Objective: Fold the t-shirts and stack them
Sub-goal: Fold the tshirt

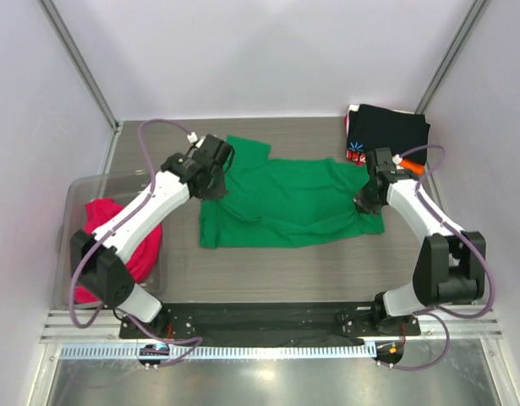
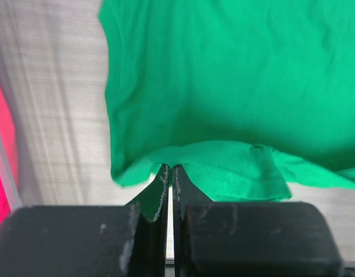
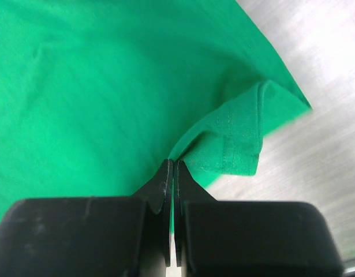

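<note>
The grey table point(image 1: 268, 271) carries a green t-shirt point(image 1: 285, 203) spread mid-table, folded shirts point(image 1: 386, 127) in the far right corner, and a clear bin point(image 1: 73, 190) at the left edge.

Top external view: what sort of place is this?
Probably a lab robot cell: plain white panel walls and grey metal frame posts box in a grey wood-grain table, with a clear plastic bin staging a magenta-pink t-shirt.

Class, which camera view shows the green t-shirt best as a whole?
The top view: the whole green t-shirt lies spread on the table. The left wrist view shows only one edge pinched in the left gripper; the right wrist view shows only a folded corner pinched in the right gripper.
</note>
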Controlling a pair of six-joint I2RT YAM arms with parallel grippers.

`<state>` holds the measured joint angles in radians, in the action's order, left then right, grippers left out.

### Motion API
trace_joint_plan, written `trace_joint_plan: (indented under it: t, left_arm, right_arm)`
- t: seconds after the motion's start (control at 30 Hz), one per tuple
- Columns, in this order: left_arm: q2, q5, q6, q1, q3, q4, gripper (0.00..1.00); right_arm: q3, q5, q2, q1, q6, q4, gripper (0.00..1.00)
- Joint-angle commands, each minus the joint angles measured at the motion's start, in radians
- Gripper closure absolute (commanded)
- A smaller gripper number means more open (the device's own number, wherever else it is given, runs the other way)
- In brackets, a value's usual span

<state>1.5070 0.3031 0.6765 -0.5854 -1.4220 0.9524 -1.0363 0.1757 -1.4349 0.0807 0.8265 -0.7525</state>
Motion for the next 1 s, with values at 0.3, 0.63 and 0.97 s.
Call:
trace_joint_plan:
  t: [0.3,0.63,0.97]
  left_arm:
    - [0.350,-0.108,-0.190,0.170,-0.322,0.014,1.00]
    - [0.403,-0.237,-0.180,0.240,-0.397,0.070,0.28]
    - [-0.039,-0.268,0.010,0.240,0.231,-0.173,0.28]
  right_arm:
    - [-0.180,0.050,-0.243,-0.041,-0.010,0.042,0.99]
    - [-0.271,-0.002,-0.219,-0.143,-0.181,0.010,0.00]
    - [0.223,-0.110,0.192,-0.185,-0.196,0.197,0.16]
